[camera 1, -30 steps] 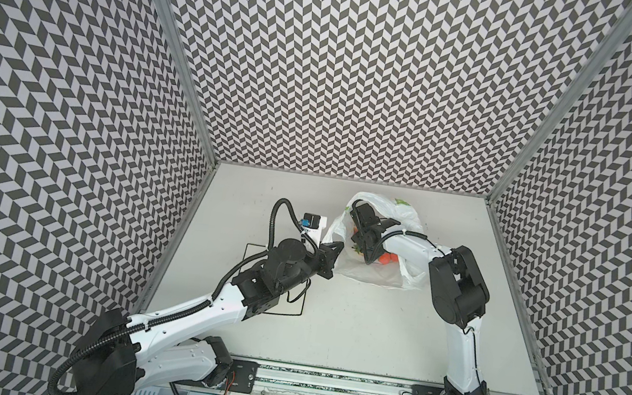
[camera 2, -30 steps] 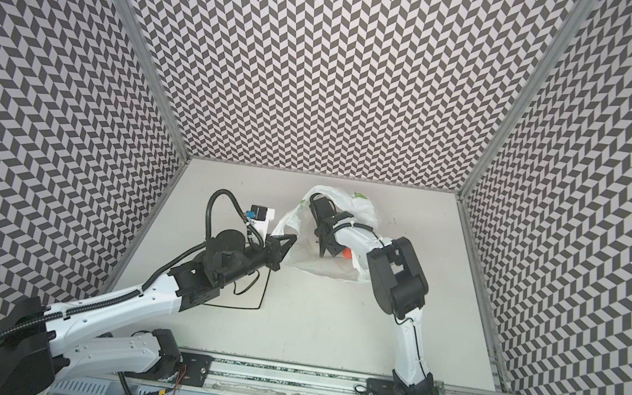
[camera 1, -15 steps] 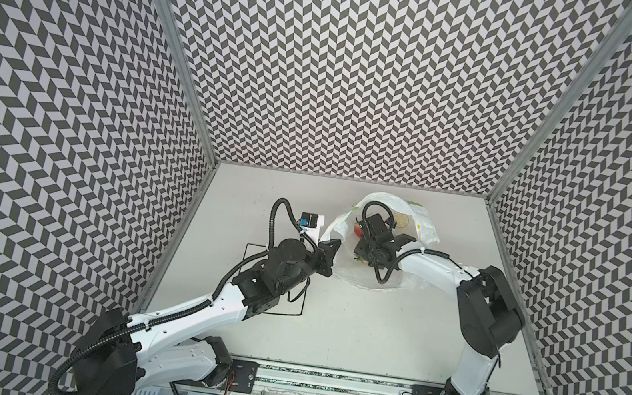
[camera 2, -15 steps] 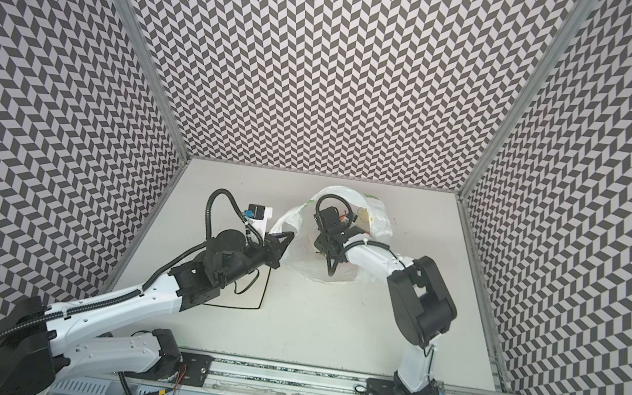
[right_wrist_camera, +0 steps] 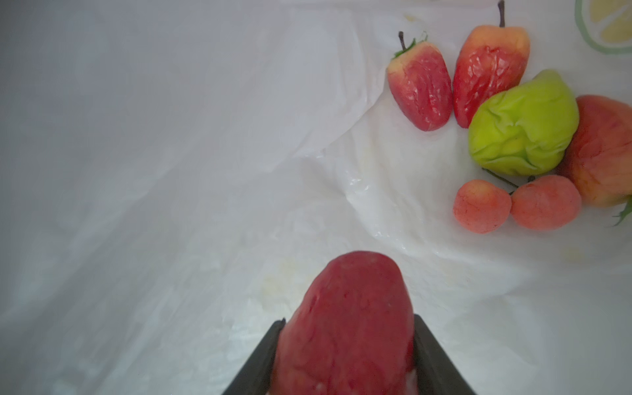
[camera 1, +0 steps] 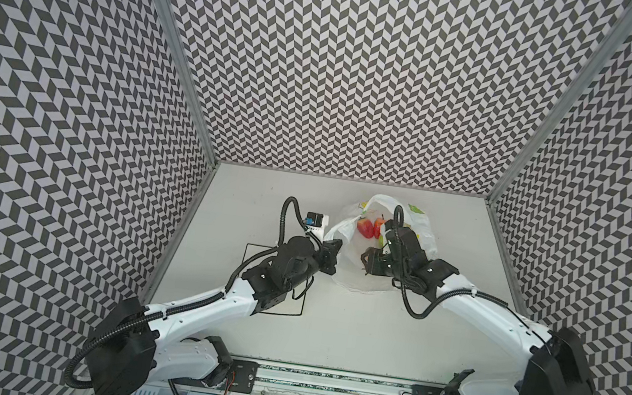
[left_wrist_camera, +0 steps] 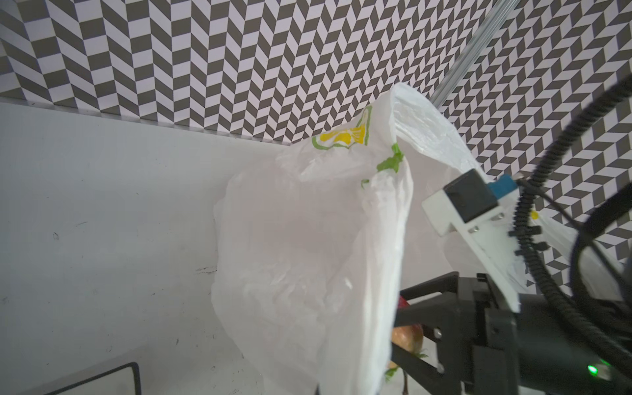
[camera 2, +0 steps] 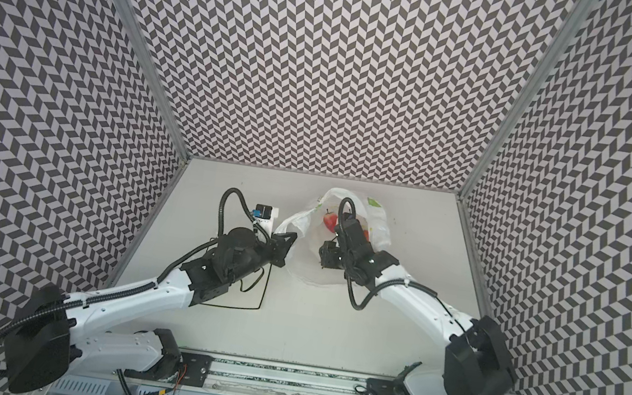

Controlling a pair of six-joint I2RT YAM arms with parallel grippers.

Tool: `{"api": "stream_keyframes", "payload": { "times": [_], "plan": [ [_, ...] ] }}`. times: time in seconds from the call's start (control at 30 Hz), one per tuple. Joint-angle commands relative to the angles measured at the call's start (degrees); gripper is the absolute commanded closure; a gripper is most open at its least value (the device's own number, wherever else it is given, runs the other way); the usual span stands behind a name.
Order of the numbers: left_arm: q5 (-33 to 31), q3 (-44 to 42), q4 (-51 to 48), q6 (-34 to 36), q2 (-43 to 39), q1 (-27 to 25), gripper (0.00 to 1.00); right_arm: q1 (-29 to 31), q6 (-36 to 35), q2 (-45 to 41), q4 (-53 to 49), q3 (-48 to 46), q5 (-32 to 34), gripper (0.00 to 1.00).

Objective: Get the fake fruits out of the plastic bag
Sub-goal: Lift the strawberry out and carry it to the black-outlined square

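The plastic bag [camera 1: 424, 235] lies open toward the back of the table. Inside it I see 2 strawberries [right_wrist_camera: 419, 85] side by side, 1 lumpy green fruit [right_wrist_camera: 523, 126] against 1 of them, 2 orange-pink balls [right_wrist_camera: 482, 205] just beside it, and a reddish fruit [right_wrist_camera: 605, 150] at the view's edge. My right gripper [camera 1: 366, 262] sits over the bag's white lining, pinching 1 more strawberry [right_wrist_camera: 345, 325], apart from that cluster. My left gripper [camera 1: 333, 253] is pressed together on the bag's rim and holds the plastic up.
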Motion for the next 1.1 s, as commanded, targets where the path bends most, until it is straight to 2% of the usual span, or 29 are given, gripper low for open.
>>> {"api": "stream_keyframes", "payload": {
  "times": [0.0,0.2,0.3,0.37,0.53,0.6,0.67,0.7,0.9,1.07],
  "plan": [
    [-1.28,2.04,0.87,0.35,0.47,0.46,1.0,0.32,-7.15,-4.77,1.58,-1.11,-4.79,0.68],
    [-1.42,2.14,0.41,0.56,0.39,0.61,1.0,0.72,-14.61,-9.81,0.3,-3.44,-15.32,0.69],
    [-1.11,2.05,0.84,0.83,-0.11,0.55,0.93,1.73,-18.46,-12.3,0.22,-4.9,-19.11,0.71],
    [-0.98,2.14,0.85,1.13,-0.44,0.62,0.8,2.49,-20.82,-14.01,-0.2,-5.13,-20.19,0.71],
    [-1.02,2.23,-0.4,2.06,-3.49,0.66,0.34,4.07,-26.29,-19.29,-1.34,-4.73,-21.81,0.72],
    [-0.92,2.31,-1.36,2.74,-5.52,0.71,0.22,4.65,-27.87,-21.26,-1.56,-4.97,-22.25,0.72],
    [0.14,2.72,-2.51,3.79,-8.19,0.7,0.05,5.62,-29.82,-23.28,-2.24,-4.95,-22.7,0.72],
    [0.42,3.28,-3.63,4.23,-9.66,0.69,0.01,6.23,-30.57,-24.09,-2.67,-4.59,-22.43,0.72],
    [-6.3,9.44,-13.65,4.49,-16.57,2.4,0.0,13.65,-34.03,-25.26,-4.33,-1.71,-21.73,0.73],
    [-11.7,15.96,-25.54,-3.53,-18.71,14.05,0.0,24.29,-37.1,-19.86,-1.45,-1.83,-18.07,0.73]
  ]
}}
